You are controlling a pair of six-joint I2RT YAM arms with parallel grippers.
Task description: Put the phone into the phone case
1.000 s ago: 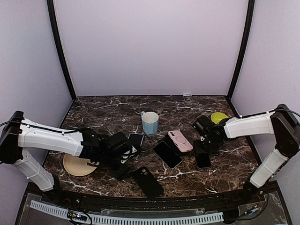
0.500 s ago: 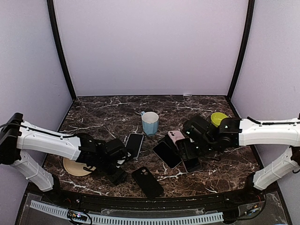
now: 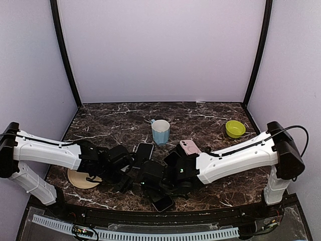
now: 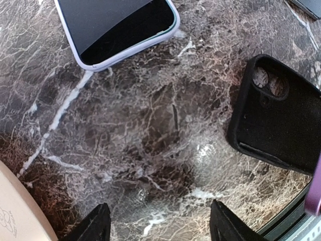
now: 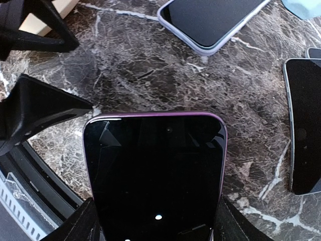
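Here, dark marble table [image 3: 200, 113], lilac walls [image 3: 160, 50], left gripper [image 4: 158, 222] released, right gripper [image 5: 156, 226] grasping phone [image 5: 155, 165].

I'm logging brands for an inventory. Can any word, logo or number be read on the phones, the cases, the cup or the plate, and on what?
No readable text anywhere.
plate: a faint print near its rim, too blurred to read.
purple phone: dark blank screen, only a spot of glare.
black case and cup: no markings visible.
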